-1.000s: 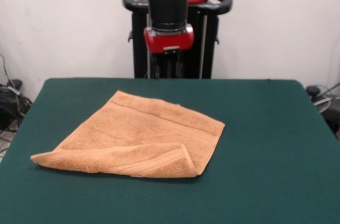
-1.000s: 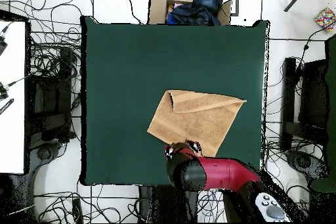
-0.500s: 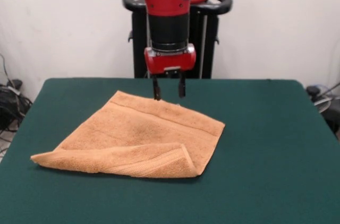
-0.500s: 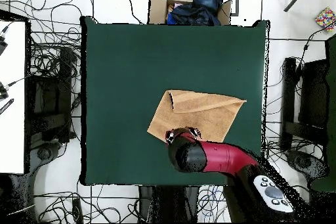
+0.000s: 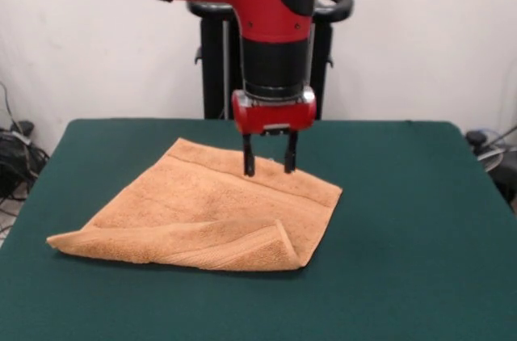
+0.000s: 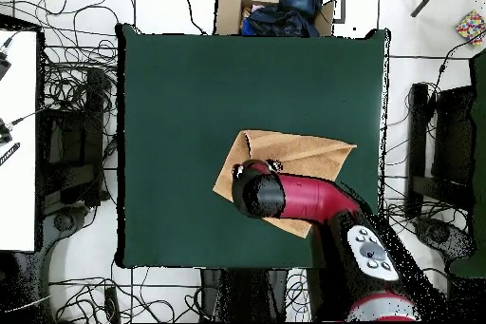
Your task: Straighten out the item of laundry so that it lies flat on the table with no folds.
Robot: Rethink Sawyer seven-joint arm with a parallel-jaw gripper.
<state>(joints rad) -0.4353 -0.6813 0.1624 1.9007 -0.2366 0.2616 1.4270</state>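
Towel (image 5: pixel 206 212) sits mid-table (image 5: pixel 404 228), with its front strip doubled back over itself, so it's not flat yet. Your gripper (image 5: pixel 266 165) hangs over the middle of the towel, jaws apart and holding nothing. I'd say skip the far edge: you want the folded flap's corner, pinching only the top layer, then drag it toward the camera side, low and slow, so nothing bunches.

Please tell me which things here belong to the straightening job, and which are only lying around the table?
Belong to the job:
towel, one edge folded over
green table
gripper, open, above the towel

Just lying about:
cardboard box with dark cloth
cables on the floor
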